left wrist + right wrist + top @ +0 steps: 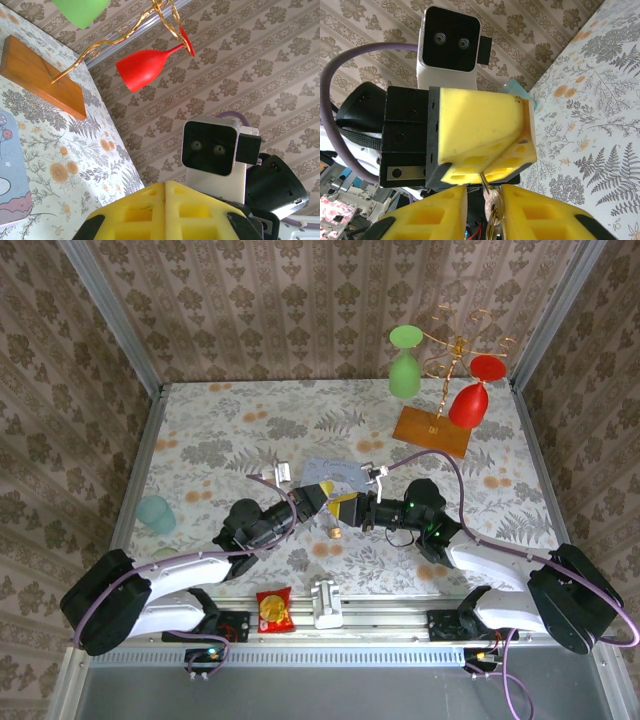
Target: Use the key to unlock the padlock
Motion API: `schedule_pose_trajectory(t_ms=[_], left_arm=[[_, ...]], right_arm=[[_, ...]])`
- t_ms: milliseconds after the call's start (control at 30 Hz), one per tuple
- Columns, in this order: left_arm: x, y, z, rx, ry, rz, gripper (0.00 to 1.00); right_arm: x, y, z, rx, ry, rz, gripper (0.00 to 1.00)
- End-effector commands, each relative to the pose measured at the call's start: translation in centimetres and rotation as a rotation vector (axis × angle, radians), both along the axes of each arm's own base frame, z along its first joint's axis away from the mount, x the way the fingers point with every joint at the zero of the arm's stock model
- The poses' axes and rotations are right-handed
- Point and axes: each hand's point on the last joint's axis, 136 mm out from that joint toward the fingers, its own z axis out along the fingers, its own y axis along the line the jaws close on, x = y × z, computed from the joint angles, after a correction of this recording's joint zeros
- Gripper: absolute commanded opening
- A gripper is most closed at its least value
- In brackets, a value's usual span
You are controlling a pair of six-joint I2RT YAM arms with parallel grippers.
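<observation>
The key (pixel 492 202) is small and silvery, with a ring on its head. Its thin stem runs into the closed yellow fingers (pixel 485 150) of my left gripper (pixel 326 490), whose pads press flat together in the left wrist view (pixel 165 186). The key's head and ring hang in the gap of my right gripper (pixel 484 189), which is open; the head lies close to its right finger (pixel 540 215). Both grippers meet tip to tip at the table's middle, the right gripper (pixel 345 508) facing left. A tiny brass padlock (pixel 336 533) sits just below them; hanging or lying, I cannot tell.
A pale blue card (pixel 330 472) lies just behind the grippers. At the back right stands a wooden base (pixel 432 430) with a gold wire stand holding a green glass (pixel 404 365) and a red glass (pixel 472 400). A teal cup (pixel 157 512), snack packet (pixel 274 610) and white block (pixel 326 602) sit nearer.
</observation>
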Motion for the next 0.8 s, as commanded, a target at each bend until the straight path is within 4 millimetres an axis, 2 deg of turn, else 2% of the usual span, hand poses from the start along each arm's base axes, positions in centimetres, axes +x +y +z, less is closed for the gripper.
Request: schedule_pose_trajectory(t_ms=[0,233,300,367,400,433,467,500,533,633,667,767], left_arm=[[0.1,0.4,1.2,-0.032,-0.022,0.008,0.00],[0.3,0.5,0.9,-0.034,-0.014,0.018,0.00],[0.2,0.5,0.7,-0.029,-0.008,0.015,0.00],[0.3,0.5,0.4,-0.023,-0.002,0.019,0.00],[0.4,0.6,0.1,-0.016,0.006,0.024,0.07],[0.6,0.7,-0.1,-0.009,0.007,0.032,0.24],[0.8,1.0,-0.5,0.002,0.006,0.046,0.51],[0.9,1.5,-0.4,0.008,-0.013,0.062,0.89],[1.1,2.1,-0.3,0.011,-0.026,0.082,1.00],[1.8,3.9,0.0,0.064,-0.051,0.163,1.00],[1.8,4.5,0.8,0.084,-0.079,0.182,1.00],[1.7,5.5,1.0,0.219,-0.114,0.210,1.00]], right_arm=[[-0.1,0.1,1.4,0.037,-0.037,0.014,0.21],[-0.1,0.1,1.1,0.035,-0.031,0.016,0.08],[-0.1,0.1,1.1,0.036,-0.034,0.015,0.02],[-0.1,0.0,1.2,0.038,-0.035,0.013,0.01],[-0.1,0.0,1.1,0.037,-0.035,0.012,0.00],[-0.1,0.0,1.0,0.035,-0.034,0.011,0.00],[0.0,0.0,0.9,0.030,-0.032,0.007,0.00],[0.0,-0.1,0.6,0.023,-0.028,0.002,0.00],[0.1,-0.2,0.3,0.012,-0.024,-0.005,0.00],[0.4,-0.6,-1.0,-0.028,-0.005,-0.044,0.00],[0.5,-0.9,-1.6,-0.051,0.005,-0.063,0.00],[1.4,-2.0,-3.6,-0.134,0.044,-0.144,0.00]])
